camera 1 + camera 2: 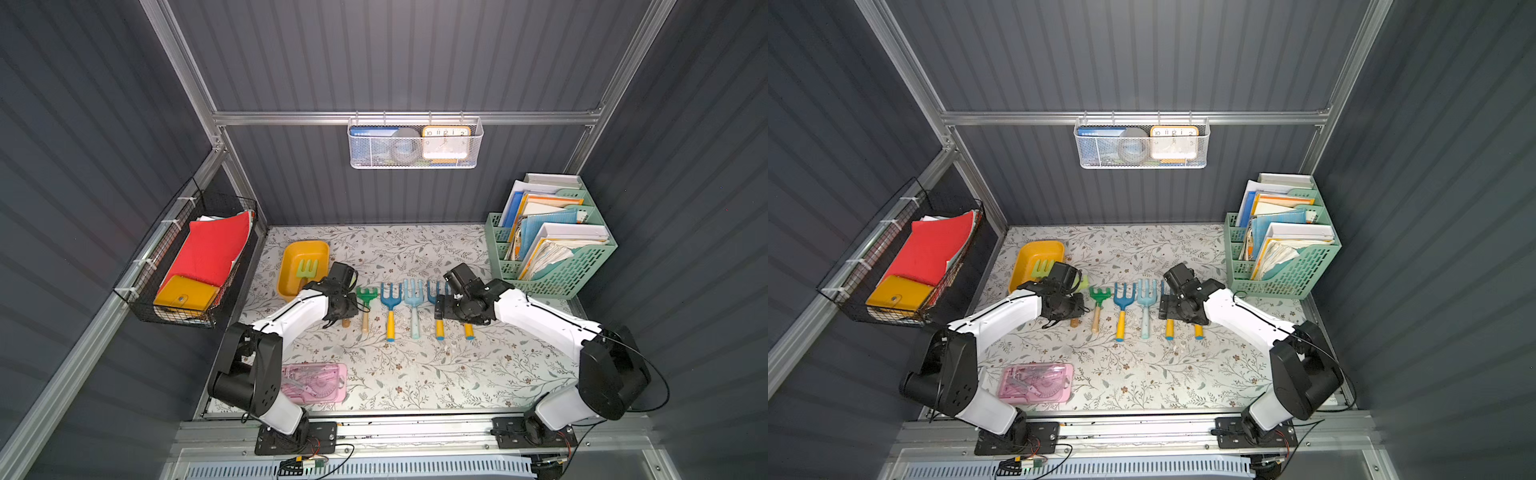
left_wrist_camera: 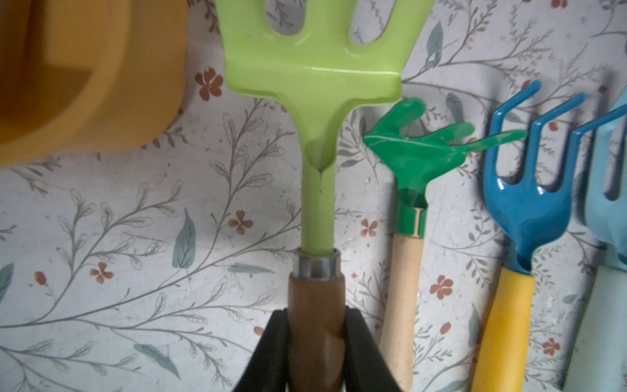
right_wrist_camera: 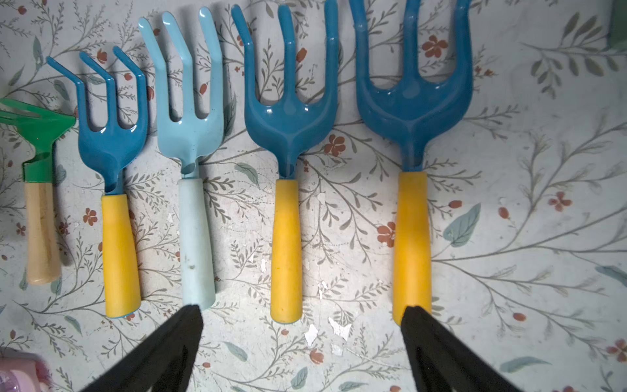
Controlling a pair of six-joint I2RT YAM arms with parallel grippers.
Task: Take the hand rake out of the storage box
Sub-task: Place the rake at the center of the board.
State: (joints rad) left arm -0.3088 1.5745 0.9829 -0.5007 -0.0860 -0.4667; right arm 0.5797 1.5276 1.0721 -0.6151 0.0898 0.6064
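Left wrist view: hand rake [image 2: 315, 68] with lime-green head and brown handle, gripped by the handle in the left claw [image 2: 317, 319], whose fingers press tight on both sides of it. The head sits just beside a corner of the storage box [image 2: 84, 68], with the floral bench [image 1: 415, 374] showing under it; the tine tips are cut off by the frame. In both top views the green tines that show against the yellow tub's inside belong to another lime-green rake; the held rake's head is clear of the rim.

Next to the held rake lies a dark green rake [image 2: 417, 149] with a pale wood handle, then a blue rake [image 3: 112, 135], a pale blue rake [image 3: 188, 135] and two more blue ones, all flat in a row, handles toward the robot. The right claw [image 3: 302, 315] hangs over the handle ends, spread wide and empty.

Further out: pink case [image 1: 316, 382] by the left arm's base, green file holder [image 1: 561, 274] at the far right, black wire basket [image 1: 183, 266] on the left wall, white mesh basket [image 1: 415, 143] on the back rail.
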